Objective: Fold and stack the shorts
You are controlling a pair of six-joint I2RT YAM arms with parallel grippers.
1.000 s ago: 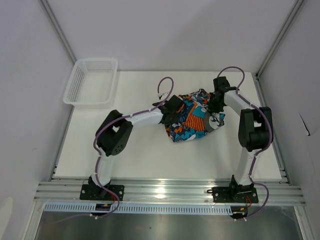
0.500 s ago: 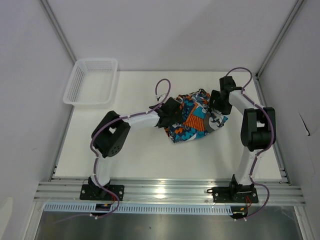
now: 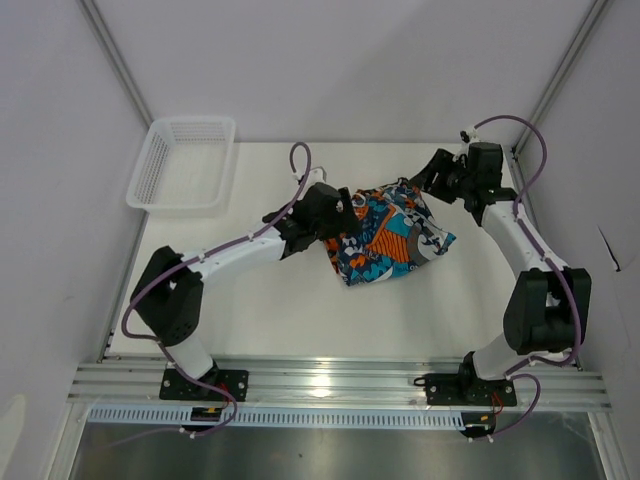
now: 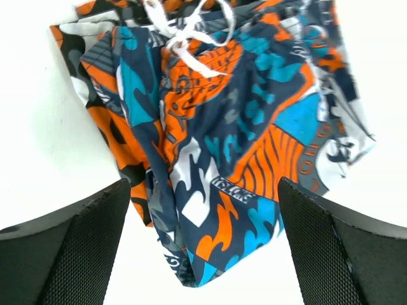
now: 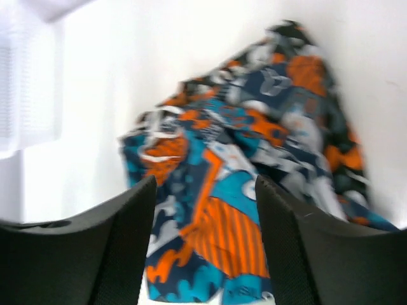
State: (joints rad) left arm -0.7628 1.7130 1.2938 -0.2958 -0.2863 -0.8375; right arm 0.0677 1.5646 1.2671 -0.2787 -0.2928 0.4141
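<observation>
Both arms have drawn back and let go: the left gripper (image 3: 336,213) and right gripper (image 3: 438,172) now hang with jaws wide, holding nothing. Blue-teal cartoon-print shorts (image 3: 385,240) lie bunched on the table (image 3: 280,310), right of the white mesh basket (image 3: 180,165). Camouflage shorts (image 4: 76,44) seem to lie underneath.

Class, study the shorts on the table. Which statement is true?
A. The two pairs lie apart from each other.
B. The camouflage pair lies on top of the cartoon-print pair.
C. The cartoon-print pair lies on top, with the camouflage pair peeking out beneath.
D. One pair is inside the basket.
C: in the left wrist view the cartoon-print shorts cover the pile, and the camouflage shorts show only at its edge underneath.
</observation>
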